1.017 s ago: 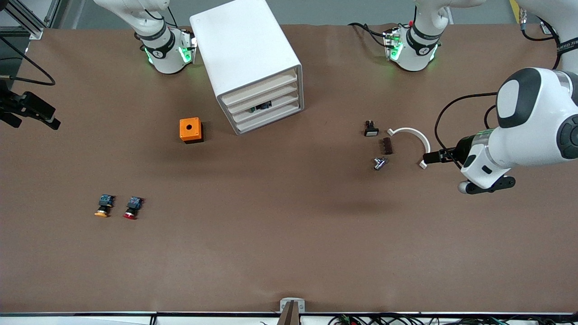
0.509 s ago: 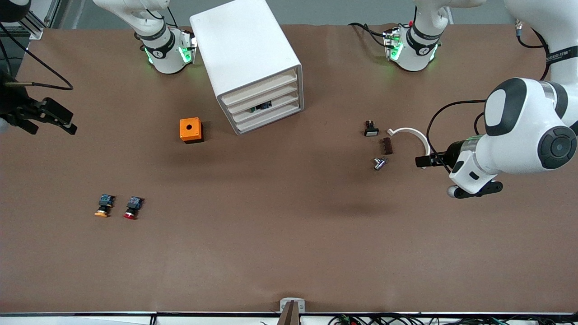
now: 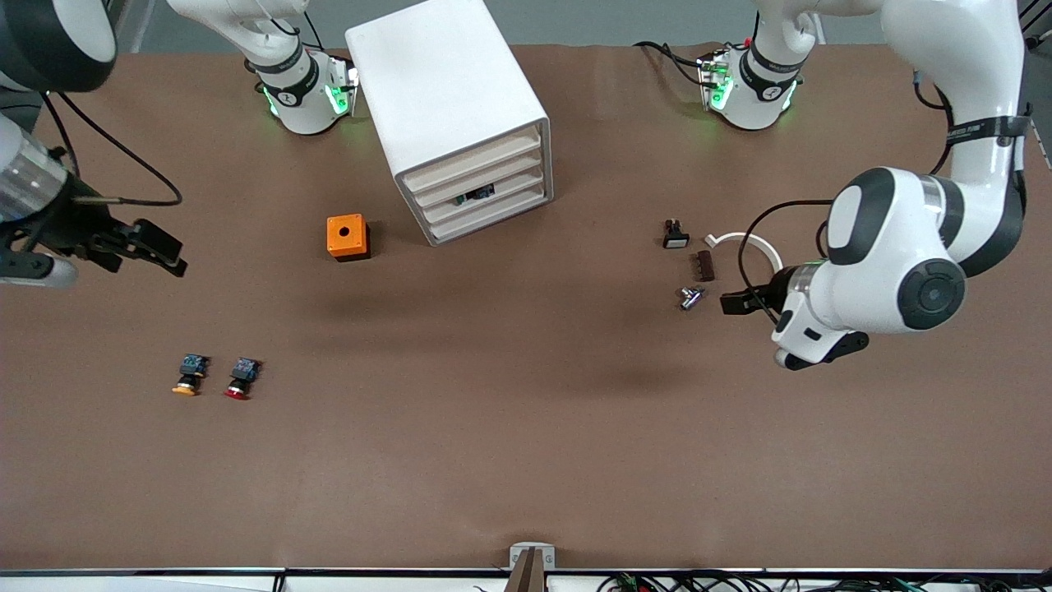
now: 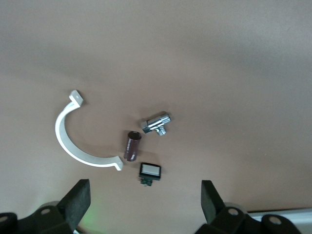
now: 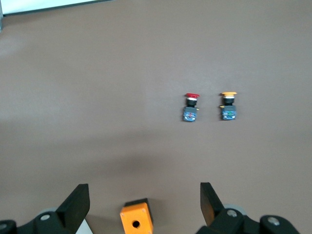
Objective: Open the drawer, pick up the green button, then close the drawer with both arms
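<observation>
The white cabinet (image 3: 448, 99) stands between the two arm bases, its four cream drawers facing the front camera at a slant. The drawer (image 3: 514, 191), third from the top, is pushed in. Above its front edge a dark, bluish bit of the button (image 3: 477, 195) shows. My left gripper (image 3: 734, 302) (image 4: 144, 200) hangs open over the small parts toward the left arm's end, nothing between its fingers (image 4: 78, 200). My right gripper (image 3: 160, 247) (image 5: 142, 204) is open and empty over the table toward the right arm's end, pointing at the orange box.
An orange box (image 3: 348, 237) (image 5: 135, 220) with a round hole sits beside the cabinet. A red-capped button (image 3: 239, 379) (image 5: 191, 107) and a yellow-capped one (image 3: 189, 375) (image 5: 227, 106) lie nearer the camera. A white half ring (image 4: 73, 141), brown piece (image 4: 132, 145), metal fitting (image 4: 157, 123) and white-capped switch (image 4: 149, 171) lie under the left gripper.
Both arms have swung inward over the table. The left gripper came over the small parts, and the right gripper moved in from the table's end toward the orange box. Nothing was grasped.
</observation>
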Robot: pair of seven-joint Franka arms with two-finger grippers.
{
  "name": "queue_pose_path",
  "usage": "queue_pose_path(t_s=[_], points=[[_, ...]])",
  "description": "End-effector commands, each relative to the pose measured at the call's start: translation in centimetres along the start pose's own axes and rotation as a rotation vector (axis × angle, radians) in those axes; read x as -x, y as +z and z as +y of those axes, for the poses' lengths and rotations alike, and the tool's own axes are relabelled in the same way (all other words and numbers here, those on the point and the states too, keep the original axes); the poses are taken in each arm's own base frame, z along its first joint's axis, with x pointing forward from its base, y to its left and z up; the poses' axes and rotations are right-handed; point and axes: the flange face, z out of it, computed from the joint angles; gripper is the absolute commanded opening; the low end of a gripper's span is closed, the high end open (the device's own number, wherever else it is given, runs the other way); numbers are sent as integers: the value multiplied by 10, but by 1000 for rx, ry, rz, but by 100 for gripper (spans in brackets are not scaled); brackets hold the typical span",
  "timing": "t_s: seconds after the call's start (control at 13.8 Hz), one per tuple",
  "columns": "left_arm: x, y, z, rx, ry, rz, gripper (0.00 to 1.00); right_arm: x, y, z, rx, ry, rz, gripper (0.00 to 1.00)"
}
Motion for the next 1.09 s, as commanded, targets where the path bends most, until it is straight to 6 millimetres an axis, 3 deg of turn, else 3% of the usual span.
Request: queue_pose_path(t_s=[0.0, 0.22, 0.36, 0.65, 0.94, 1.02], points=[[-1, -1, 26, 8, -103, -3, 100, -10, 22, -27, -16, 59, -3, 100], [8, 3, 63, 81, -183, -63, 100, -25, 39, -46, -70, 129, -33, 100], [10, 6, 74, 91, -291, -122, 100, -38, 52, -55, -76, 140, -44, 100], [15, 18, 81, 118, -487, -269, 100, -50, 84, -76, -60, 161, -76, 100], [9, 27, 83, 139, -551, -325, 100, -47, 96, -104, -65, 189, -71, 100], [8, 27, 83, 143, -552, -329, 100, -42, 96, -120, -65, 186, -69, 100]])
